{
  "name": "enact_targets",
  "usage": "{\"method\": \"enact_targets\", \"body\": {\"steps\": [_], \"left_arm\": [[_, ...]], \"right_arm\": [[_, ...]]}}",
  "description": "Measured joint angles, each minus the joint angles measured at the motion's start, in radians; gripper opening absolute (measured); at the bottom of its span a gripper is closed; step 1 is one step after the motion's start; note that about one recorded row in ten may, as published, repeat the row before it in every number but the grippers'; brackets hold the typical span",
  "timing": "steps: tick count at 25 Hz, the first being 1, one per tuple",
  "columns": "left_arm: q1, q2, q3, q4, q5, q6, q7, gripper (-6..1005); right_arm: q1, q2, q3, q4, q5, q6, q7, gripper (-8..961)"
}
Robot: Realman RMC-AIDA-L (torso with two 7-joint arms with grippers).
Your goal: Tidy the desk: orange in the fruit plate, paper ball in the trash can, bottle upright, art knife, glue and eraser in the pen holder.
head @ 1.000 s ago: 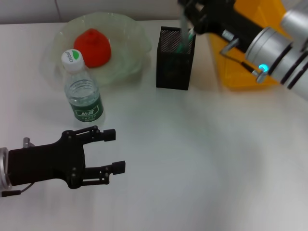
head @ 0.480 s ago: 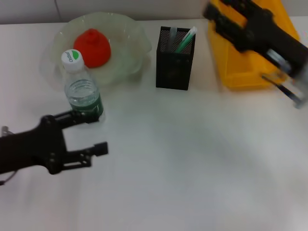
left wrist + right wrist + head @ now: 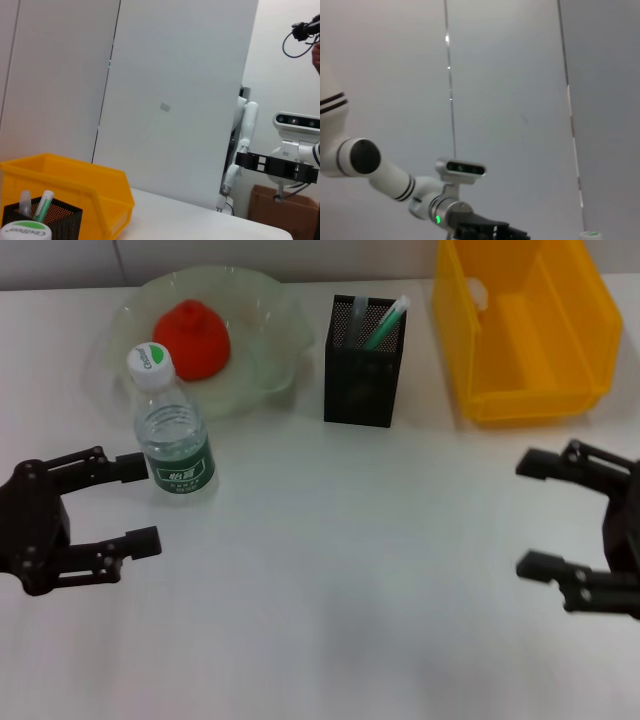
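From the head view, the orange (image 3: 193, 337) lies in the plate (image 3: 270, 330). The bottle (image 3: 173, 435) stands upright on the counter (image 3: 360, 570), just in front of the plate. The holder (image 3: 364, 362) carries a green pen (image 3: 385, 325). The bin (image 3: 525, 325) sits beside the holder. The left end effector (image 3: 137, 506) hovers beside the bottle, fingers apart. The right end effector (image 3: 535, 515) hangs in front of the bin, fingers apart.

The left wrist view shows the bin (image 3: 75, 187), holder (image 3: 55, 220) and bottle cap (image 3: 25, 231).

The right wrist view shows the left end effector (image 3: 490, 232) far off.
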Motion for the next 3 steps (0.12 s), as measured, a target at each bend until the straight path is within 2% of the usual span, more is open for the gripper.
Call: {"method": "enact_targets", "body": {"steps": [3], "left_arm": [[0.007,0.006,0.001,0.004,0.006,0.012,-0.005,827]], "right_arm": [[-0.007,0.002,0.012,0.0,-0.013,-0.013,0.001,823]]}}
